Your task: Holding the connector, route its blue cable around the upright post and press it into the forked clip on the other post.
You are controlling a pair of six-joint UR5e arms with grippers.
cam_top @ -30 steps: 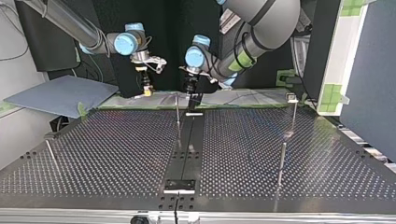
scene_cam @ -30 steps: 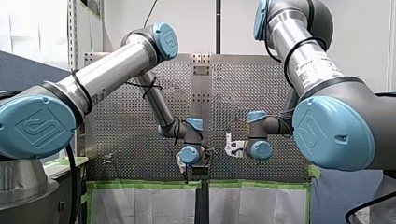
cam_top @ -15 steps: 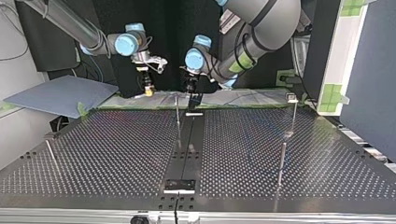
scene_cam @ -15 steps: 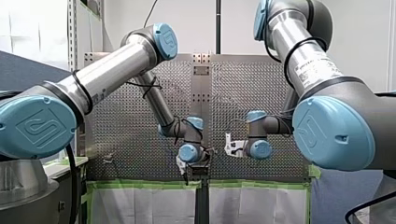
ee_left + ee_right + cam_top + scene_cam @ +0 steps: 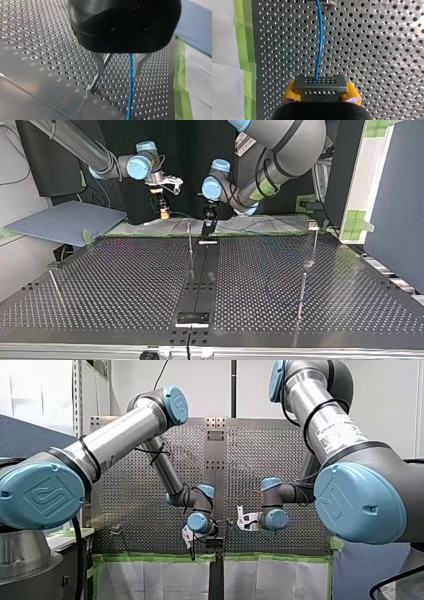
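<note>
In the right wrist view my right gripper is shut on the grey connector, yellow pads on both its sides. The blue cable runs from the connector straight ahead over the perforated plate to a small metal fitting. In the left wrist view my left gripper stands open, and the cable hangs free between its metal fingers, nearer one of them. A thin upright post stands just behind the other finger. In the top view both grippers hover at the table's far edge, right gripper and left gripper.
A thin post stands near the far middle of the table. At the top view's right a post with a clip head and another post rise. One post leans at the left. Green tape marks the plate's edge.
My left gripper has opened and let go of the cable. Both wrists have risen a little and shifted toward the top view's right.
</note>
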